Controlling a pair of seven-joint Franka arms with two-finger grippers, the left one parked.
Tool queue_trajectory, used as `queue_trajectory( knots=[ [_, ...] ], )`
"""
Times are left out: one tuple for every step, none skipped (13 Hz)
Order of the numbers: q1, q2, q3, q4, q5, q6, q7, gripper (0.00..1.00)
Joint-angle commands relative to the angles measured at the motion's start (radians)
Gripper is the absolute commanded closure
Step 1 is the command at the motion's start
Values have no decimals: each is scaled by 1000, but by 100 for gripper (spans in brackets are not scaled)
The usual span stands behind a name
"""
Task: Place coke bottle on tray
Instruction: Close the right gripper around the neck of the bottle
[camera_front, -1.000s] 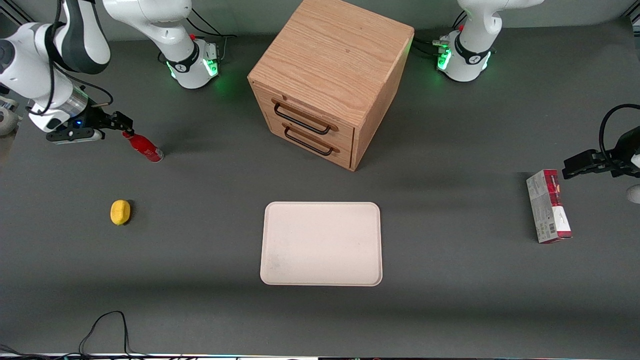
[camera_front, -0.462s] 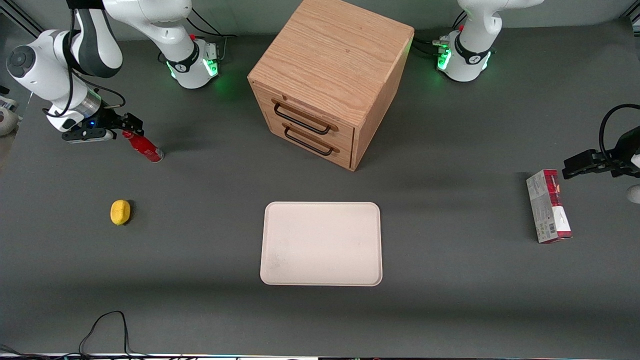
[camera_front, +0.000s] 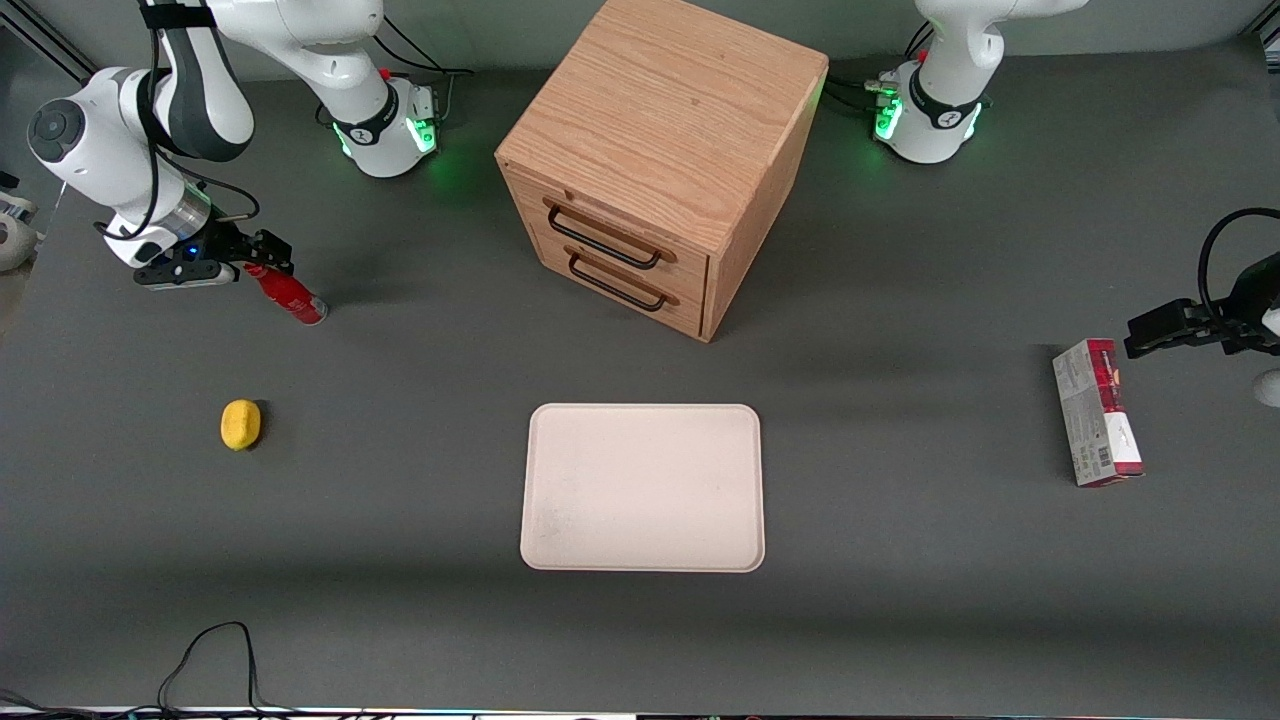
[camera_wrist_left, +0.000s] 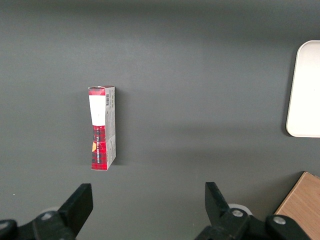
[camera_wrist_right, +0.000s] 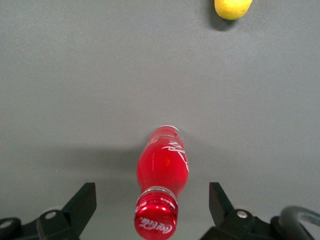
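coke bottle (camera_wrist_right: 162, 185) upright, gripper (camera_wrist_right: 152, 210) above, fingers (camera_wrist_right: 80, 205) spread wide

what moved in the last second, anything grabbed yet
The gripper slid sideways toward the drawer cabinet, closing in over the coke bottle's cap. Jaws open, straddling the cap; nothing grabbed. Bottle, lemon, tray and carton stayed put.

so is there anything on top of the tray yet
No. The tray is bare. The coke bottle stands on the table toward the working arm's end, with the open gripper over its cap. Nothing shows what lies under the tray.
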Motion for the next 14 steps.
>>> queue_trajectory(
  knots=[
    [9,4,-16,-1,-18,17,8,0],
    [9,4,-17,0,-18,17,8,2],
    [9,4,-17,0,-20,17,10,18],
    [9,4,-17,0,-20,17,10,40],
    [9,5,-17,2,-20,16,10,54],
    [9,5,-16,2,-21,14,10,66],
    [9,5,-16,2,-21,13,10,77],
    [9,5,-16,3,-21,13,10,87],
    [9,5,-17,5,-21,10,10,90],
    [9,5,-17,9,-21,-4,10,90],
    [9,7,-16,18,-21,-13,10,90],
    [12,8,-14,44,-21,-36,12,90],
    [12,8,-9,89,-26,-88,13,90],
    [12,5,-6,148,-26,-159,13,91]
  ],
)
